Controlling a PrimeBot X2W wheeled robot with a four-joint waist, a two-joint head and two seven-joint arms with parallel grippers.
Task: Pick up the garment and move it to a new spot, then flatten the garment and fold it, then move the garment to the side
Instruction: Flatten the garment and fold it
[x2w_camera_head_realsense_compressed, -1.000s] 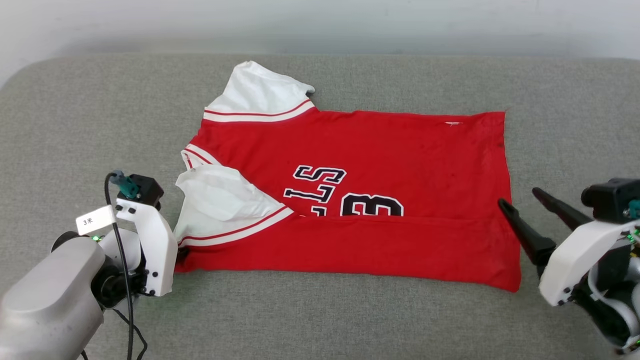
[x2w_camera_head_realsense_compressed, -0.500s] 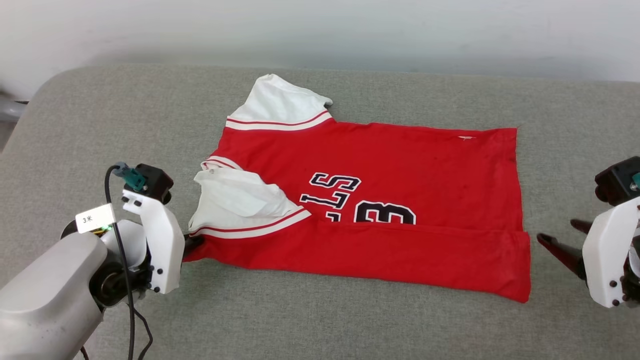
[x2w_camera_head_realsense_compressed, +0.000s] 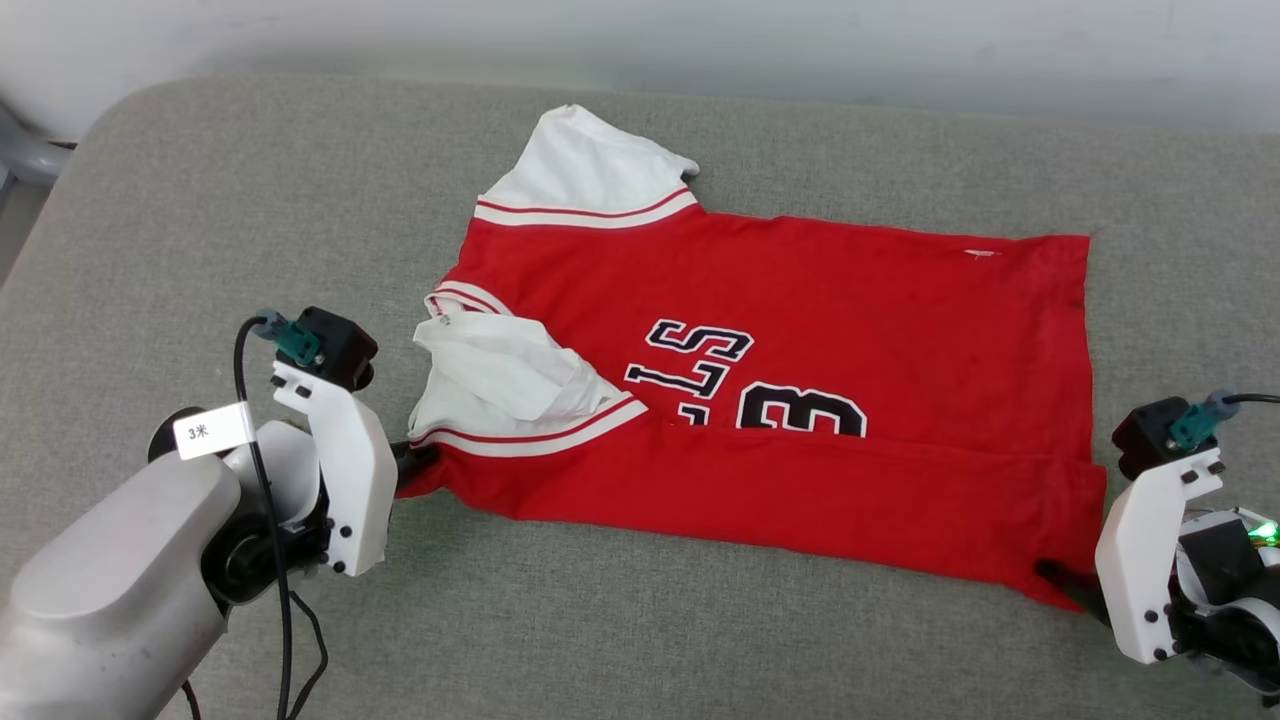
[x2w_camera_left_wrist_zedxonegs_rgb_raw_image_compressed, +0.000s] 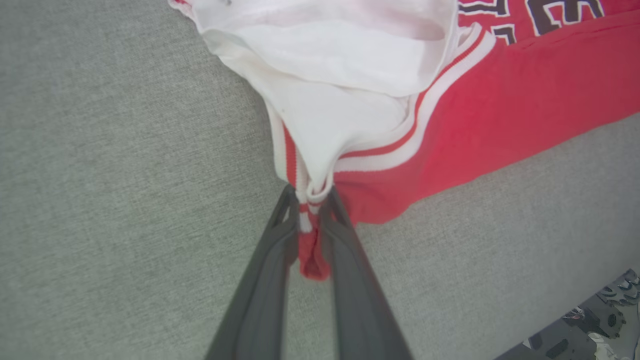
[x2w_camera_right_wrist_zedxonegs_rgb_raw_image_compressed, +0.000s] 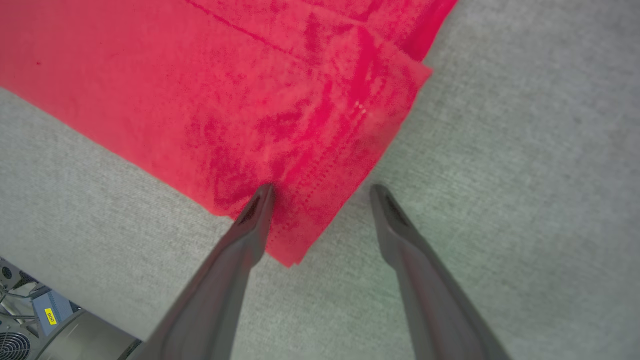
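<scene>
Grey woven fabric covers the bench (x2w_camera_head_realsense_compressed: 200, 200), and nearest, at the left corner of the red jersey shirt with white short sleeves (x2w_camera_head_realsense_compressed: 850, 300), the left tool (x2w_camera_left_wrist_zedxonegs_rgb_raw_image_compressed: 307, 197) is clenched on striped sleeve trim (x2w_camera_left_wrist_zedxonegs_rgb_raw_image_compressed: 291, 160). At the near right corner the right tool (x2w_camera_right_wrist_zedxonegs_rgb_raw_image_compressed: 322, 190) stands released, one finger (x2w_camera_right_wrist_zedxonegs_rgb_raw_image_compressed: 250, 225) on red cloth. Beyond, the shirt lies spread, near edge folded over its black number 3 (x2w_camera_head_realsense_compressed: 800, 410).

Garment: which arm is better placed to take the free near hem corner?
Right. The right gripper is open with the garment's hem corner between its fingers; the left gripper is shut on the sleeve-side corner.
</scene>
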